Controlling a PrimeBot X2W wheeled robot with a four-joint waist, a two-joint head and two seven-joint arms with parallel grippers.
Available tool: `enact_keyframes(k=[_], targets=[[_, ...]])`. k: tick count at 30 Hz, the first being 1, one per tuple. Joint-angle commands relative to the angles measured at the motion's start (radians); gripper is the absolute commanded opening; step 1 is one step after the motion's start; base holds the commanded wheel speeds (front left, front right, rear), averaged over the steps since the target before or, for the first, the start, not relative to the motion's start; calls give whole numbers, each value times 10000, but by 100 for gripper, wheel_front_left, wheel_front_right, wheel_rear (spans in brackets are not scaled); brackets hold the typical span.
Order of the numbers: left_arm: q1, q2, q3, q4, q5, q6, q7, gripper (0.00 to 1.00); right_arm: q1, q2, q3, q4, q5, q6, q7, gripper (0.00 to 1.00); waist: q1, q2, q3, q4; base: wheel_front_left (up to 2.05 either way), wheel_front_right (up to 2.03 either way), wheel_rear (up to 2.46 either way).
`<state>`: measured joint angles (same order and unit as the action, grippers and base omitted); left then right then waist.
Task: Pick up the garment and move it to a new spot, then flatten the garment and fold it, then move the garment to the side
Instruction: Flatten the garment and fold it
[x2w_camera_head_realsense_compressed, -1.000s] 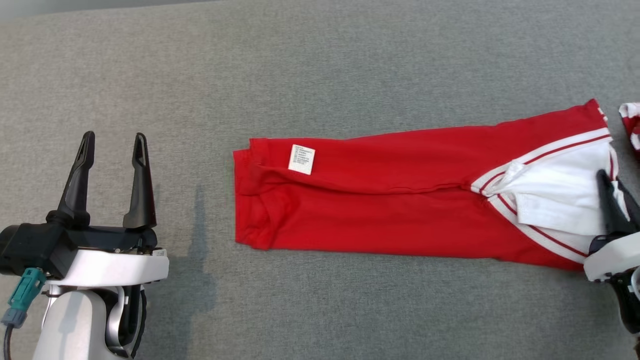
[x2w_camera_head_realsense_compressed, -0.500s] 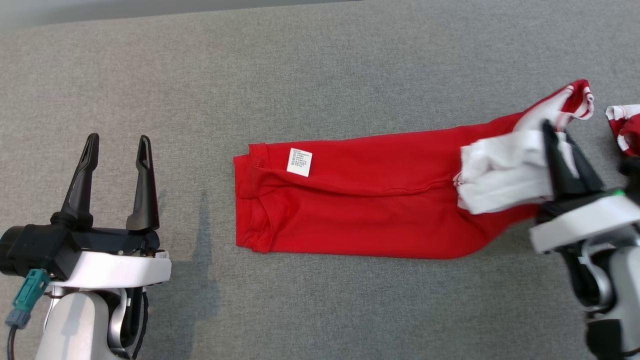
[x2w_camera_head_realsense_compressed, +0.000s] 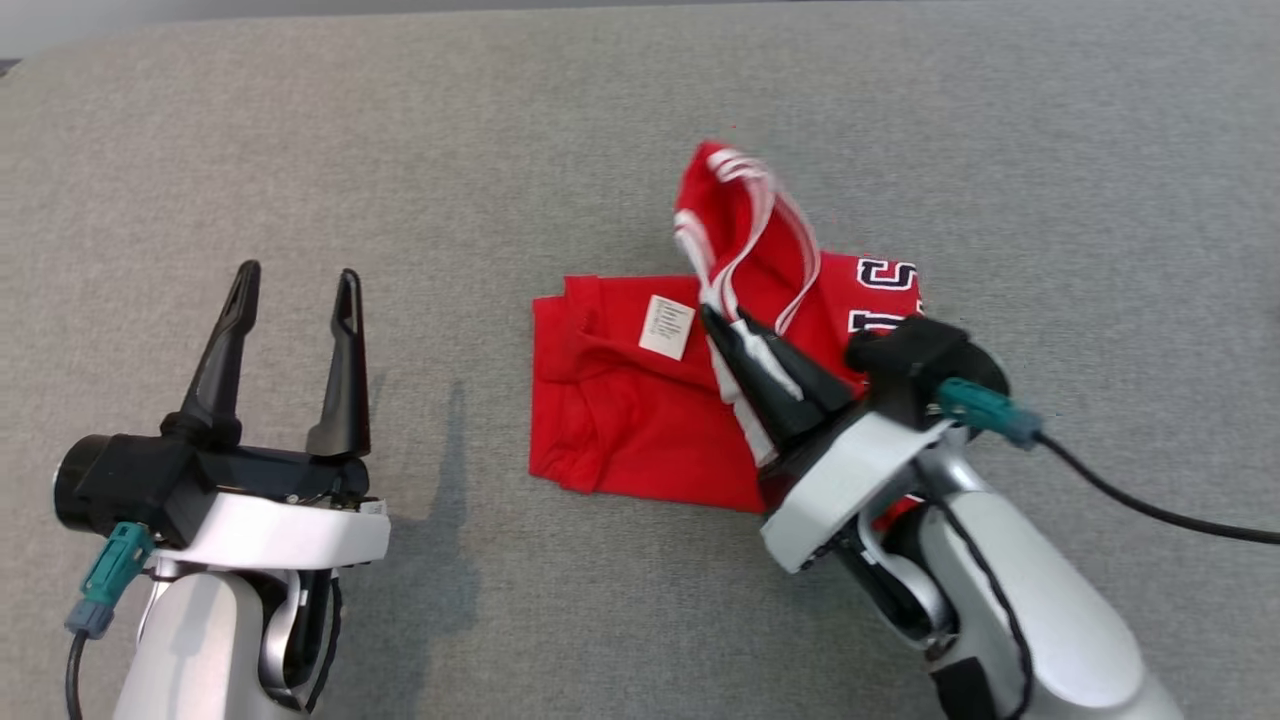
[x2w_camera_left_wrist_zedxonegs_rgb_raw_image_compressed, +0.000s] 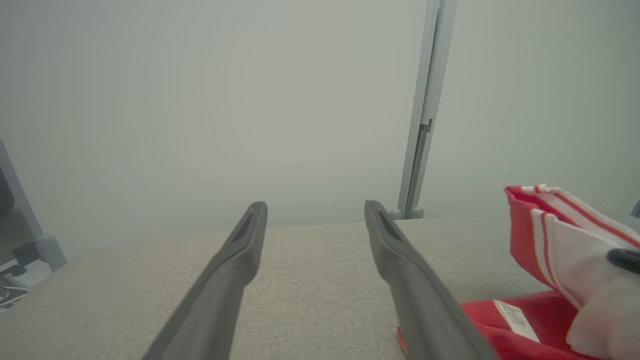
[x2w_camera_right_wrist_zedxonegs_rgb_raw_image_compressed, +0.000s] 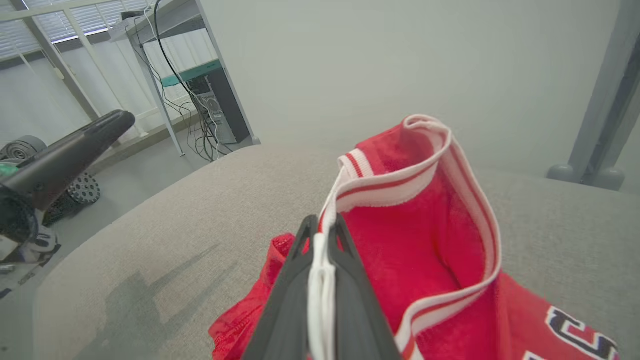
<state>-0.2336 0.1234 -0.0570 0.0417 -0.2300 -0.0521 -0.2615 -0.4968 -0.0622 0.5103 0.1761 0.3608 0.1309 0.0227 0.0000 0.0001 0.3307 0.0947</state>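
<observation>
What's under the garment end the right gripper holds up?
The garment itself: its lower red layer and white label, lying on the grey surface. Beneath that is covered.

On the table (x2w_camera_head_realsense_compressed: 300, 150), the garment (x2w_camera_head_realsense_compressed: 620, 430) lies near the middle, its right end lifted and doubled back over the left part. The right gripper (x2w_camera_head_realsense_compressed: 715, 318) reaches in from the lower right, with the raised edge caught between its fingers above the lower layer. A label (x2w_camera_head_realsense_compressed: 667, 327) sits on that lower layer, just left of the fingertips. The left gripper (x2w_camera_head_realsense_compressed: 297, 272) stands well apart to the garment's left, over bare table. Behind the table's far edge rises a post (x2w_camera_left_wrist_zedxonegs_rgb_raw_image_compressed: 425, 110).
</observation>
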Motion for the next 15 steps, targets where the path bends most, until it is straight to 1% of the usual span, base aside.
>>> enact_keyframes(k=[1, 5, 9, 13, 14, 15], targets=[[-154, 4, -12, 36, -27, -52, -34, 100, -174, -6, 140, 230, 88, -2, -146, 0, 0, -1, 116, 171, 0, 0, 0], [-304, -95, -79, 139, -77, -119, -34, 100, -642, 75, 927, 1386, 616, -2, -466, 0, 0, -1, 312, 438, 0, 0, 0], [-432, -129, -31, 216, -96, -192, -34, 100, -1094, 93, 1804, 2081, 1362, -2, -876, 0, 0, -1, 489, 584, 0, 0, 0], [-499, -122, 54, 264, -43, -250, -34, 100, -1469, 90, 2538, 2512, 1981, -2, -1249, 0, 0, -1, 610, 550, 0, 0, 0], [-509, -129, 75, 275, -20, -258, -34, 100, -1546, 94, 2700, 2582, 2144, -2, -1353, 23, 0, -1, 623, 528, 0, 0, 0], [-516, -130, 89, 289, 1, -275, -34, 100, -1624, 91, 2800, 2654, 2247, -2, -1476, 70, 0, -1, 629, 497, 0, 0, 0]])
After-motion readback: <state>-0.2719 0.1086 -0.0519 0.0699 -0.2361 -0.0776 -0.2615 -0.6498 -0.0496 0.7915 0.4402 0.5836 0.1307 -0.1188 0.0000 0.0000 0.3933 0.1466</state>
